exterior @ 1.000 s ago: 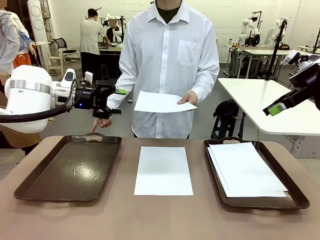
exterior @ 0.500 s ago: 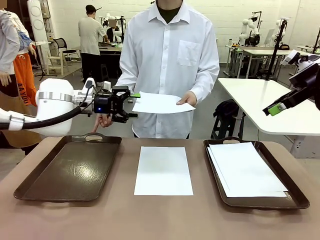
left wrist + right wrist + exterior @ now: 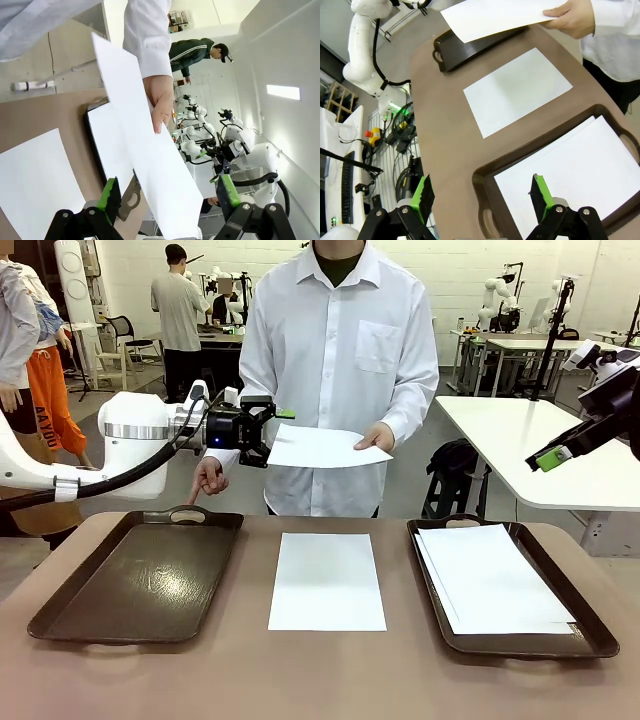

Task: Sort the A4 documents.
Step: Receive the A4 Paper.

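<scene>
White paper lies flat on the brown counter: one loose sheet between an empty dark tray and a second tray carrying a stack. Beyond, the person's hand holds a raised sheet in the air, with the left gripper at its free edge, fingers wide. It looks light, limp and easily creased, so I'd pinch well in from that edge. The left wrist view shows paper running between the spread fingers, which is hard to judge from the front. The right gripper, wide and empty, looks down on both trays.
</scene>
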Robot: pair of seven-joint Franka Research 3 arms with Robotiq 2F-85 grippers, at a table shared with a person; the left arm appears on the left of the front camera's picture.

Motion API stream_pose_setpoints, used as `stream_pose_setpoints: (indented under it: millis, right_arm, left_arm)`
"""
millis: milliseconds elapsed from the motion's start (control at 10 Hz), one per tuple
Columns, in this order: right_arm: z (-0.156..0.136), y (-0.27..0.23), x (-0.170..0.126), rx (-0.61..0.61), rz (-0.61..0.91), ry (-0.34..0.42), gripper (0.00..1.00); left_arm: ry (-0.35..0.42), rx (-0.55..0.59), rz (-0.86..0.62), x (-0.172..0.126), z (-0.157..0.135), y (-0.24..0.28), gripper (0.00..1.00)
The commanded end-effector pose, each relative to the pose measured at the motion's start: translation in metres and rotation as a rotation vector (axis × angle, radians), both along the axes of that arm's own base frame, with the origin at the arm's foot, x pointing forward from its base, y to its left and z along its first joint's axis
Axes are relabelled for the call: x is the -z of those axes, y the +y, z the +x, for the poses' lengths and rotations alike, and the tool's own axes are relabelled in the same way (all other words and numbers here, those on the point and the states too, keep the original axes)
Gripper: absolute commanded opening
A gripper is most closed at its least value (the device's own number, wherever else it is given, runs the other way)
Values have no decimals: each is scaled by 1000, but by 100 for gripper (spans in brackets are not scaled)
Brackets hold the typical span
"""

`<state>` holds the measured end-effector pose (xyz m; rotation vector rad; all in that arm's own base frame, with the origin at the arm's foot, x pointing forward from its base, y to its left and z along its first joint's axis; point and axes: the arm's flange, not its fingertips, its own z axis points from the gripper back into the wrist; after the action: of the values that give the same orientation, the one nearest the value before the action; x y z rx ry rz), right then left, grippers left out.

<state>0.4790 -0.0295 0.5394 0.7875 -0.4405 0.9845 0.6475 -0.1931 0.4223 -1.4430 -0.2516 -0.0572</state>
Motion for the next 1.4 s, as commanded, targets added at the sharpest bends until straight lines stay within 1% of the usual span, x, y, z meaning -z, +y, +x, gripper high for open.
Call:
stream_pose_setpoints:
  millis: [0, 200, 400, 500, 600, 700, 800, 900, 1000, 1100, 1200, 1300]
  right_arm:
    - [0, 1, 1, -2, 2, -1, 100]
    - [0, 1, 1, -2, 2, -1, 100]
    - [0, 1, 1, -2, 2, -1, 100]
    - [0, 1, 1, -2, 2, -1, 100]
    - [0, 1, 1, -2, 2, -1, 100]
    - [0, 1, 1, -2, 2, -1, 100]
    - [0, 1, 1, -2, 2, -1, 100]
    - [0, 1, 1, -2, 2, -1, 100]
    - [0, 1, 1, -2, 2, -1, 100]
    - [0, 1, 1, -2, 2, -1, 100]
    - [0, 1, 1, -2, 2, -1, 100]
    - [0, 1, 1, -2, 2, -1, 100]
  left_arm:
    - [63, 8, 7, 0, 3, -7, 100]
    - [106, -4, -8, -1, -4, -10, 100]
    - [104, -20, -24, -4, -8, -10, 100]
    - [97, -39, -15, -4, -9, -8, 81]
    - [107, -40, -11, -5, -10, -7, 80]
    - [112, -36, -7, -6, -11, -6, 61]
    - [117, -36, -5, -7, -13, -6, 61]
    - [119, -32, -8, -7, -13, -4, 41]
    - [122, -30, -8, -6, -12, -3, 41]
    - [128, -34, -7, -5, -12, -3, 21]
    - [134, -38, -7, -4, -13, 0, 21]
    - [135, -40, -7, -3, -13, 0, 1]
